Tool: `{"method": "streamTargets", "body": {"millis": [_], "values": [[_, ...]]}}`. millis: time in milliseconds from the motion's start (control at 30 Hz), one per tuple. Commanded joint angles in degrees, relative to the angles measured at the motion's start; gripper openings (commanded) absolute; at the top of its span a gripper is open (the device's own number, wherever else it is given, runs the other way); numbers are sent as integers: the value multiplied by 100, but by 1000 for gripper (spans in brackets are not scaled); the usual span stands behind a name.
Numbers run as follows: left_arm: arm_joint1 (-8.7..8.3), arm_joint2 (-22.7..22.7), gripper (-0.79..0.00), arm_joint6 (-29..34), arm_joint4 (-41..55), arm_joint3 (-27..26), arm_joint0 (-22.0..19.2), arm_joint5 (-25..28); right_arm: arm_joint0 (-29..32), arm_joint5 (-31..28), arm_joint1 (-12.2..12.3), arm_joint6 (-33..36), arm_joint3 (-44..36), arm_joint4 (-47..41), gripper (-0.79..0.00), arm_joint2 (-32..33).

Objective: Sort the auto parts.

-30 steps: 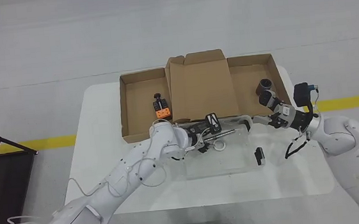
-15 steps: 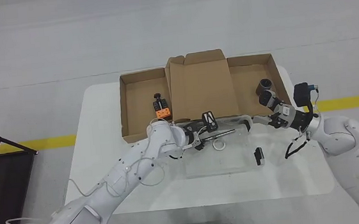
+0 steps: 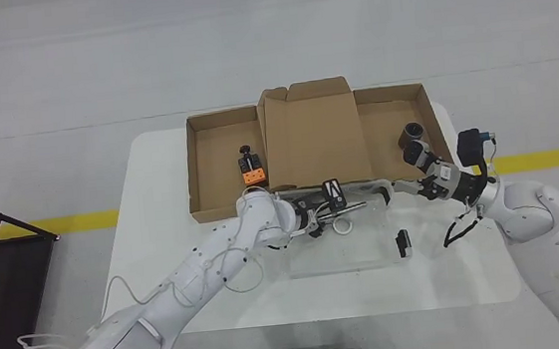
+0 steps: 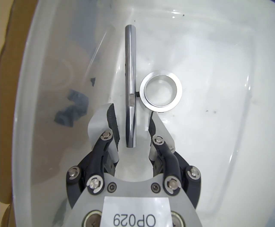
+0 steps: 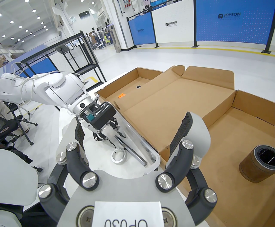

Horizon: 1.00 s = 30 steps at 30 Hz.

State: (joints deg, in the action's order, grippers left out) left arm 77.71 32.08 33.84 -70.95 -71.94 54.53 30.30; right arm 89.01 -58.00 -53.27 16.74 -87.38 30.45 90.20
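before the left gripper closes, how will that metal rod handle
The rod looks like solid polished metal, so probably stiff and slippery. Being round, it may roll on the smooth tray, perhaps nudging the ring beside it.

Bright overhead light, glints on clear tray [image 4: 175, 15]

The rod [image 4: 130, 64] and ring [image 4: 161, 108] are polished metal, the tray [image 4: 214, 64] glossy clear plastic, the box [image 3: 311, 137] matt cardboard.

Steel rod [image 4: 130, 86] beside ring [image 4: 161, 90] in tray [image 4: 214, 53].
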Motion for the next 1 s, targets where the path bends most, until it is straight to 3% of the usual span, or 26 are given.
{"method": "streamTargets", "body": {"millis": [0,100,300,467,967], "values": [[12,2,-606,-1,-11,44,-9,-29,0,0,0,0,0,0,0,0],[29,4,-785,2,-32,81,-20,-49,0,0,0,0,0,0,0,0],[40,27,-785,71,-62,67,-18,-3,0,0,0,0,0,0,0,0],[-6,139,-785,217,6,-237,41,162,0,0,0,0,0,0,0,0],[-456,1075,-785,1027,-56,-2005,815,387,0,0,0,0,0,0,0,0]]}}
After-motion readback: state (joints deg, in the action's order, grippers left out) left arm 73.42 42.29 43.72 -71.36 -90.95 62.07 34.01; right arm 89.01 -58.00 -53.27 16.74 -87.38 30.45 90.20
